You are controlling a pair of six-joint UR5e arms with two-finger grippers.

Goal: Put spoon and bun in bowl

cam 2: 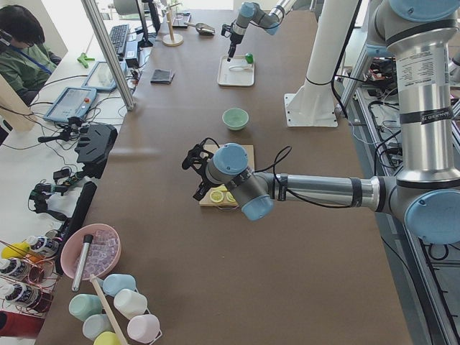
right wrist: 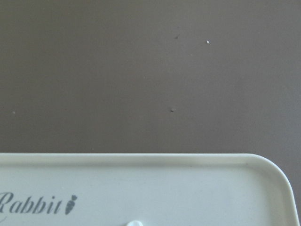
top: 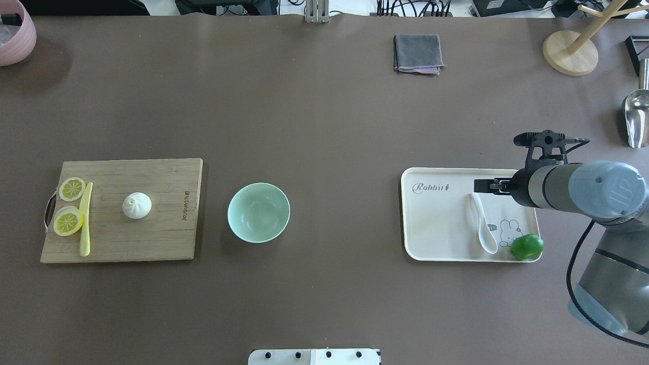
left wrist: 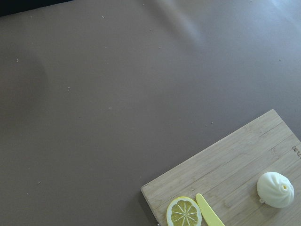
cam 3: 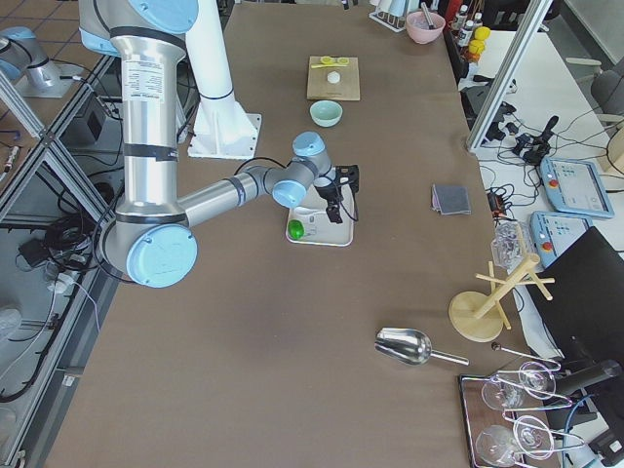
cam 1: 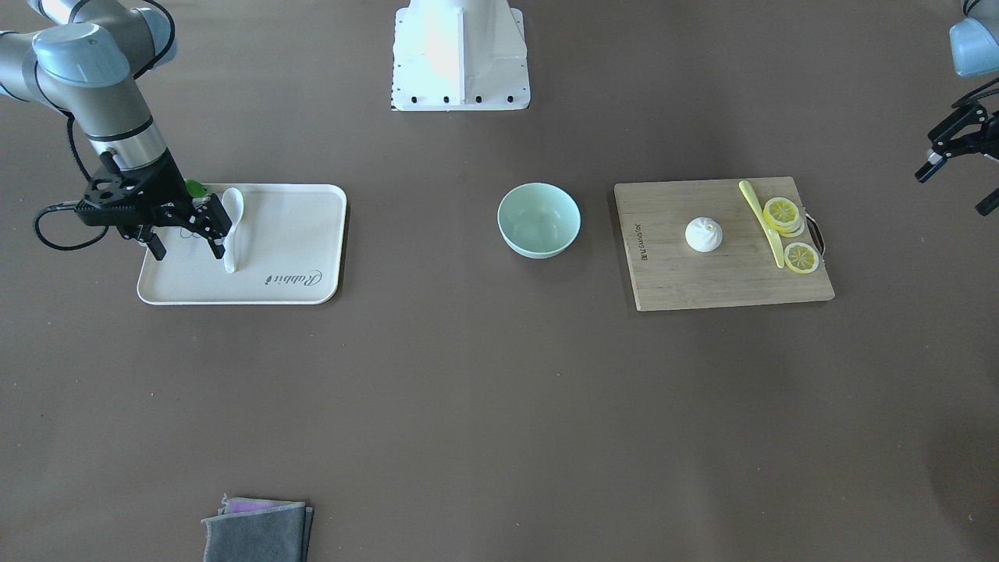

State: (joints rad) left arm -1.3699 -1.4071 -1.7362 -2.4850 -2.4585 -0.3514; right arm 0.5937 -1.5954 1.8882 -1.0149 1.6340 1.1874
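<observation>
The white spoon [cam 1: 232,230] lies on a white tray [cam 1: 300,234], scoop towards the robot; it also shows in the overhead view [top: 481,223]. My right gripper [cam 1: 188,251] is open above the tray, one fingertip [cam 1: 218,248] close beside the spoon's handle. The mint-green bowl [cam 1: 538,220] stands empty mid-table [top: 258,213]. The white bun [cam 1: 704,234] sits on a wooden cutting board [cam 1: 687,285], also seen in the left wrist view [left wrist: 275,189]. My left gripper [cam 1: 956,186] is open and empty, off beyond the board's outer end.
A yellow-green knife [cam 1: 761,222] and lemon slices [cam 1: 782,212] lie on the board. A green lime [top: 527,247] sits on the tray's corner. A grey cloth [top: 417,52], a wooden stand [top: 570,53], a metal scoop [top: 636,119] and a pink bowl [top: 15,35] are at the far edge.
</observation>
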